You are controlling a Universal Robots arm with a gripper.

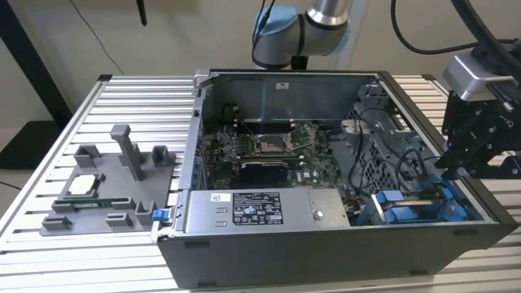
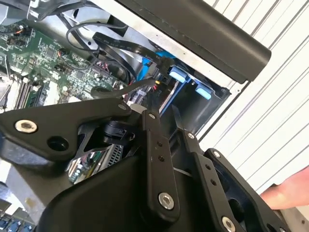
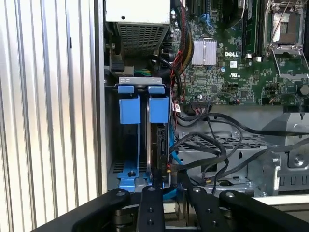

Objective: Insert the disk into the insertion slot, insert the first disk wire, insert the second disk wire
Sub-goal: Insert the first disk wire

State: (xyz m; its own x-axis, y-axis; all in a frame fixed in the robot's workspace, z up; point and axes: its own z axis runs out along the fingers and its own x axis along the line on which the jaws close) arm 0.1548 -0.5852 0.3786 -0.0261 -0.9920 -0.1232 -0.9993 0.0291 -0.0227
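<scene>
Black gripper (image 3: 171, 193) near blue-railed insertion slot (image 3: 129, 145), grip state unclear; white label (image 1: 256, 209) on grey box (image 1: 326, 210).

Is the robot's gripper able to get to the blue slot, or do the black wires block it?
Probably yes. The gripper hangs right by the insertion slot, the case is open, and the black wires lie beside the slot, not across it.

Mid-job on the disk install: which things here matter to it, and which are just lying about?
Job: disk, edge-on in the insertion slot; black wires beside it; gripper close to the disk.
Lying about: grey fixture tray with a processor chip; power supply; motherboard; a person's hand.
</scene>
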